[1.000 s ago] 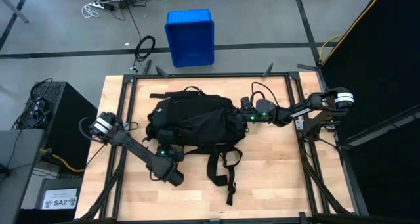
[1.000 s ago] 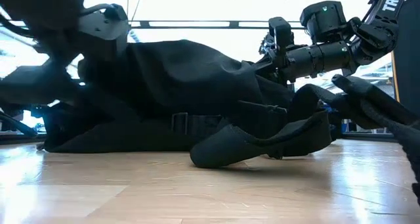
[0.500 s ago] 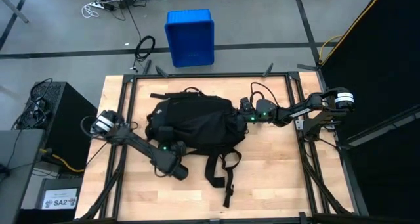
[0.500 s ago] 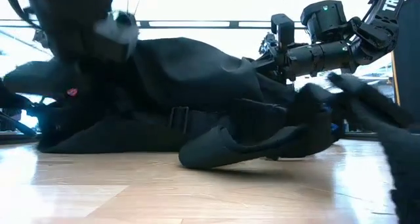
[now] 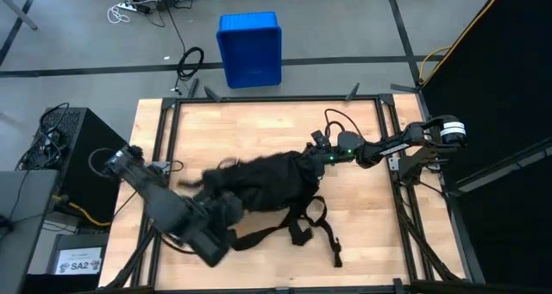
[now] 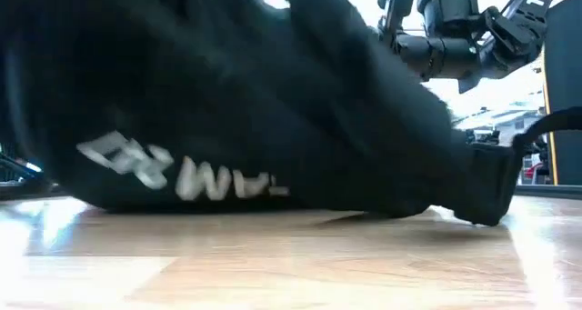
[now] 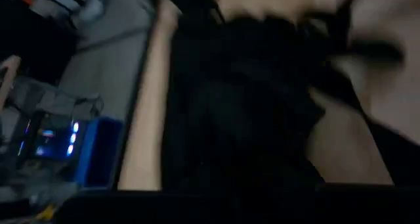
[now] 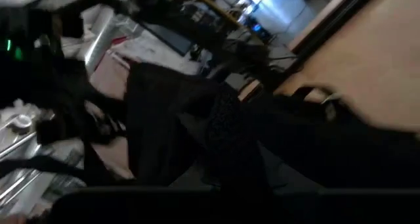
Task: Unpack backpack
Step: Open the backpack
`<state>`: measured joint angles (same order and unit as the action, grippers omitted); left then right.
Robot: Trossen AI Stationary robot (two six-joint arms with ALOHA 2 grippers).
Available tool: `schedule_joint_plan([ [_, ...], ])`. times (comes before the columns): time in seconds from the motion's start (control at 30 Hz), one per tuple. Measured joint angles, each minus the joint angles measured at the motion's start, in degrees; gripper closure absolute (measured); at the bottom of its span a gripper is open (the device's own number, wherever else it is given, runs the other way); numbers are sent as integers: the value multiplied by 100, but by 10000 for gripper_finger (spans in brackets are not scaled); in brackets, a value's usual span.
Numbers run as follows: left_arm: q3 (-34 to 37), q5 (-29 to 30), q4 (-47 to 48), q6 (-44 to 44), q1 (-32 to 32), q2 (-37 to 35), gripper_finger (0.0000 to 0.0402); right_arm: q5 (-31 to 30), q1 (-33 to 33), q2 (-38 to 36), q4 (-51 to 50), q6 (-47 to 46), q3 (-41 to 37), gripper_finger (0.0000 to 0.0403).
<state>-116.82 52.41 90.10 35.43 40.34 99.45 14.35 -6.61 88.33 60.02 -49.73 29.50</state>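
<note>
Item: backpack (image 5: 267, 180), black fabric, white lettering visible in the low view, reading upside down. Location: middle of the worktop (image 5: 362, 242), stretched between both arms, straps (image 5: 315, 229) trailing toward the near edge.

Left gripper (image 5: 222, 215): raised above the worktop's left-middle, jaws clamped on the backpack's left end. A second ago they stood wide beside the bag; they have since closed and the arm has hauled that end upward.

Right gripper (image 5: 317, 154): at the bag's right end, jaws together, apparently pinching fabric or a zip tab; unchanged in place.

Change noted: bag dragged off its former mid-rear spot, rolled and elongated. Judgement: repositioning for access; nothing unpacked yet.

Blue crate (image 5: 249, 48): on the floor beyond the far edge, unmoved.
</note>
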Motion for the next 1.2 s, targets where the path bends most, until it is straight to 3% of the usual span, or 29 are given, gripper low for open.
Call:
schedule_joint_plan([
  [0.17, -196, 369, -10, 8, -167, -602, 401, 105, -162, -2, -597, 18, 381, 403],
  [0.33, 335, 356, -10, 376, -755, -1320, 401, 448, -500, -2, -1540, 92, 813, 403],
  [0.47, 1263, -144, -15, 711, -1527, -1937, 401, 819, -804, -7, -2653, 254, 1122, 403],
  [0.77, 3698, -1341, -25, 1150, -3165, -2818, 402, 713, -1253, -9, -4445, 906, 1368, 403],
  [0.93, 4805, -2010, -212, 953, -3806, -2832, 402, 342, -1448, 2, -5314, 1203, 1368, 403],
  [1.2, 5987, -2775, -1548, -8, -4552, -2828, 402, -454, -1639, 55, -6817, 1585, 1360, 403],
])
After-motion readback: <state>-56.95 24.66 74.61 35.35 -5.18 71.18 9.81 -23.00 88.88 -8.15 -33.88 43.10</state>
